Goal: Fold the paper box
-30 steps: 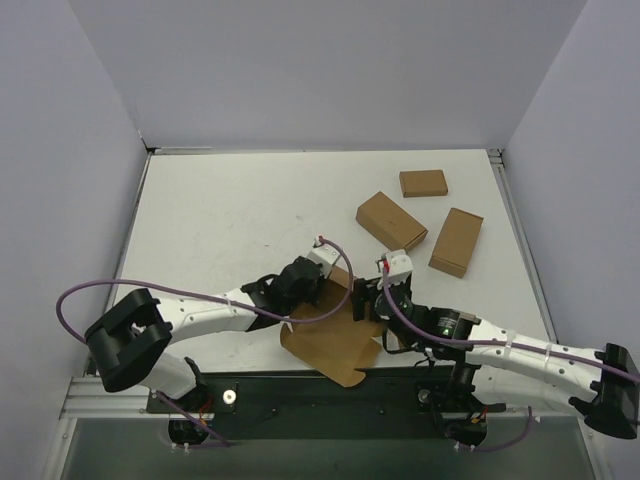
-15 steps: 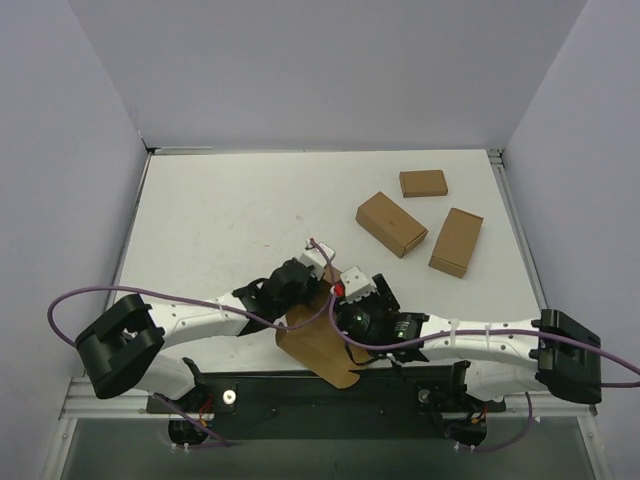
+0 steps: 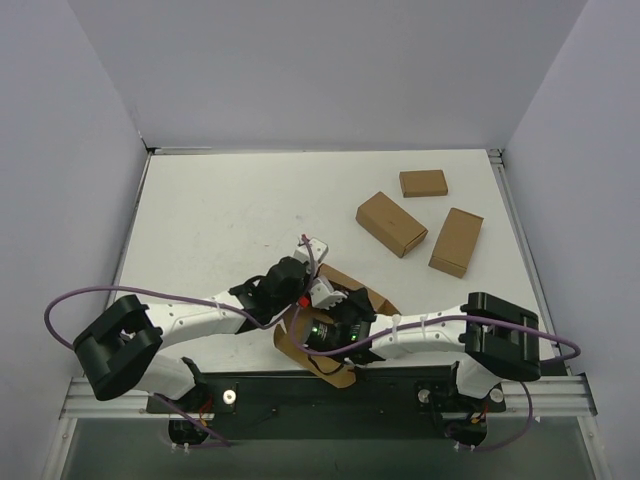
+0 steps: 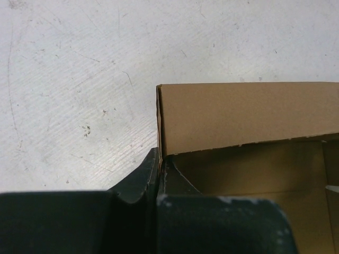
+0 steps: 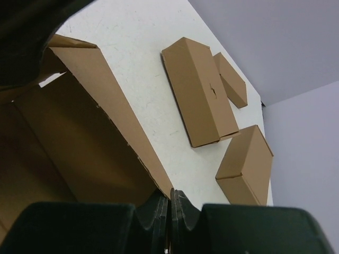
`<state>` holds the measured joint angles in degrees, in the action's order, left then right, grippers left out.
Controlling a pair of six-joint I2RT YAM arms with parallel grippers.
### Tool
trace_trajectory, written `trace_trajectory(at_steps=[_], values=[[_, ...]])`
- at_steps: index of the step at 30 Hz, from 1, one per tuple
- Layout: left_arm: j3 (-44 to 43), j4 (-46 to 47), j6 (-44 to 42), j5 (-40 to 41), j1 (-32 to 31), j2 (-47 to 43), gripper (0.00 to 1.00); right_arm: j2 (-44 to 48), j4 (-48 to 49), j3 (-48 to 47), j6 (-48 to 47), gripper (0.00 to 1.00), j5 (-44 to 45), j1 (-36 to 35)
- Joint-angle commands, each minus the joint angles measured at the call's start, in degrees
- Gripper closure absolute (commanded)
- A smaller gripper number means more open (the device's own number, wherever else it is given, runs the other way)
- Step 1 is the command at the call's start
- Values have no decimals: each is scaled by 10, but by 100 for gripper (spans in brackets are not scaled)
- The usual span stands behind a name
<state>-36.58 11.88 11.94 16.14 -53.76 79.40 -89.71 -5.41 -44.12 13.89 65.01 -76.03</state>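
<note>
Plain brown paper box (image 4: 249, 114) at lower centre, three plain brown smaller boxes (image 3: 391, 223) at upper right, scuffed white table (image 3: 220, 210), white-and-black arms (image 3: 200, 315), purple cables (image 3: 60, 300), pale lilac-grey walls (image 3: 320, 70)

No writing, label, brand mark, number or sign can be read in any view. The brown cardboard paper box (image 3: 368, 295) shows only plain, unprinted faces. So do the three small closed brown cardboard boxes (image 3: 391, 223) farther back on the white table (image 3: 220, 220).
</note>
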Motion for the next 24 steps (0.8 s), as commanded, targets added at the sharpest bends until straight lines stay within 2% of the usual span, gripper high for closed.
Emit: trace_trajectory(at_steps=[1,3,5,7,8,11,15,19,21,24], values=[[-33,-2,62,-40,1,-15,99,-11,-32,-31,4,100,65,-4],[-19,2,81,-44,1,-14,95,-11,-36,-31,13,100,76,-4],[-10,7,86,-57,1,-16,86,-12,-37,-30,16,100,82,-4],[8,18,86,-69,1,-25,72,-13,-39,-30,15,100,87,-4],[15,22,84,-72,2,-40,61,-14,-39,-26,13,100,88,-4],[38,31,72,-91,7,-79,40,-14,-41,-23,14,100,91,-4],[66,30,63,-109,23,-136,24,-20,-40,-24,11,100,93,-5],[88,23,49,-98,47,-171,20,-27,-38,-25,8,100,93,-9],[80,10,41,-95,59,-175,20,-30,-36,-25,5,100,91,-9],[69,7,20,-106,74,-174,14,-28,-34,-23,6,100,88,-10]])
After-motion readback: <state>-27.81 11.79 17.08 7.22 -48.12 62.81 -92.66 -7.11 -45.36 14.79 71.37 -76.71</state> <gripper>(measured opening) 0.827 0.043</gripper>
